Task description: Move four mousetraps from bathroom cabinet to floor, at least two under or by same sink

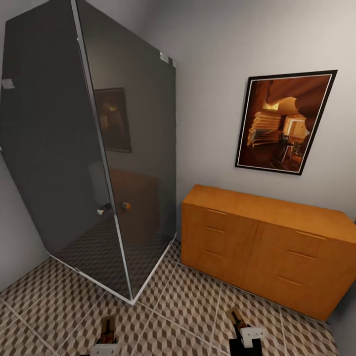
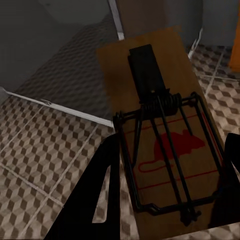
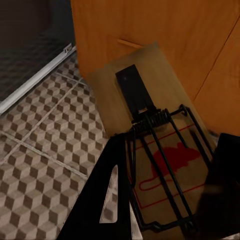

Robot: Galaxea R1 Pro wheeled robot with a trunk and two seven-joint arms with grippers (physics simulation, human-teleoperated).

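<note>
Both tools, left tool (image 2: 165, 200) and right tool (image 3: 165, 200), each clamped on a mousetrap (image 2: 160, 130) (image 3: 155, 140) above bathroom floor (image 1: 188, 306), near cabinet (image 1: 257, 242). Light, stiff wood; grip board edges, avoid sprung wire.

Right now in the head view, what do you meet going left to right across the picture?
Dark smoked-glass shower enclosure → mousetrap in the left gripper → mousetrap in the right gripper → framed orange log-room picture, above the orange-brown wooden cabinet.
</note>
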